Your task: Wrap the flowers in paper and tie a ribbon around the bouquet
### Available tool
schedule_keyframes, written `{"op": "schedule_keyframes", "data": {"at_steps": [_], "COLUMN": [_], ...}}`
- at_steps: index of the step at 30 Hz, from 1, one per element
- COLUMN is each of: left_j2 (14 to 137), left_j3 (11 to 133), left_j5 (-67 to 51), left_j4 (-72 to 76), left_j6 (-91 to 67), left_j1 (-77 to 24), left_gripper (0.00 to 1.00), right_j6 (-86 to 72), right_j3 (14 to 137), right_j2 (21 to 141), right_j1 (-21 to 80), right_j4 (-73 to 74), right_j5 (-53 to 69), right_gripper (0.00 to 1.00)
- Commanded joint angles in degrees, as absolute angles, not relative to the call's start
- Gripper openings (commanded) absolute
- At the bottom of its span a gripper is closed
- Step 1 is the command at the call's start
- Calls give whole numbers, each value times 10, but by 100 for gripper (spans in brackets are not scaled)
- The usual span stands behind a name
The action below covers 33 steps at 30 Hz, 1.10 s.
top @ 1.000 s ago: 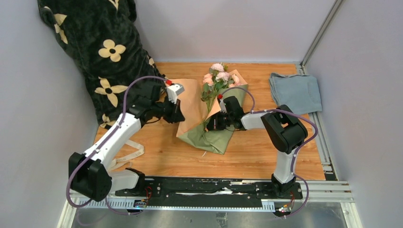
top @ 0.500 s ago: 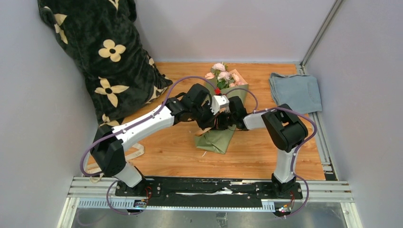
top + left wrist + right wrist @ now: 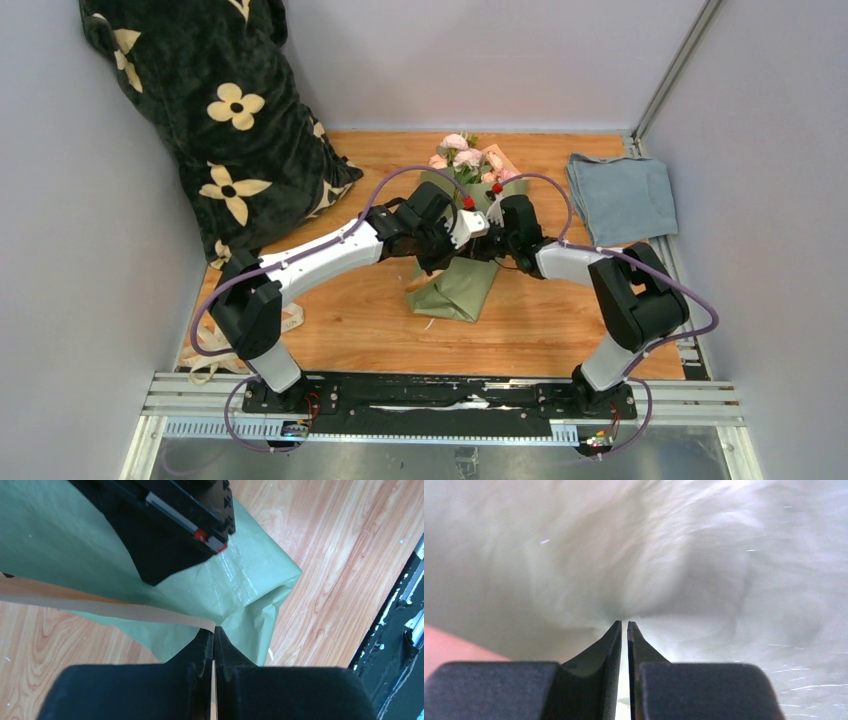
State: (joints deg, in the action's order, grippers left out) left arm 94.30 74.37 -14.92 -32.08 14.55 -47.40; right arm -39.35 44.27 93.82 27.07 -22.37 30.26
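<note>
Paper (image 3: 458,291) lay folded round flowers (image 3: 462,158) on tabletop (image 3: 545,322). Left pincer (image 3: 214,630) pinched paper's peach edge. Right pincer (image 3: 624,626) stood narrow, tips at paper.

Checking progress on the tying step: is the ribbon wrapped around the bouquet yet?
No, the ribbon lies loose at the near left, well apart from the bouquet.

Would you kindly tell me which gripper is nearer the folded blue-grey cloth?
Right. The right gripper is against the sage-green wrapping paper, left of the cloth; the left gripper pinches that paper's edge even farther left.
</note>
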Motion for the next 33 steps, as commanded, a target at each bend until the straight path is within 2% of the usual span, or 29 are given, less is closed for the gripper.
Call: {"op": "schedule_keyframes", "data": {"at_steps": [1,7,12,17,25,30,31,33], "left_j2": [946,969,1006,1046,1063,1081,1086,1095], "left_j3": [773,820,849,844,809,811,815,819], "left_j5": [-140,-126,-124,-116,-98,-87,-88,-89], "left_j4": [-319,-319,-313,-302,-272,-270,-270,-271], "left_j6": [163,168,167,176,195,200,199,199], "left_j1": [-483,-511,-532,-533,-536,-537,-537,-539], "left_gripper": [0,0,0,0,0,0,0,0], "right_j6": [-377,-361,-356,-372,-326,-309,-303,-285], "right_j3": [458,541,548,490,466,429,424,420], "right_j2": [977,1080,1109,1029,895,859,854,855], "right_j1": [244,248,251,222,164,106,91,69], "right_j4": [-213,-236,-239,-241,-69,-41,-36,-22], "right_j5": [306,365,396,386,295,268,266,260], "right_gripper": [13,10,6,5,6,11,14,26]}}
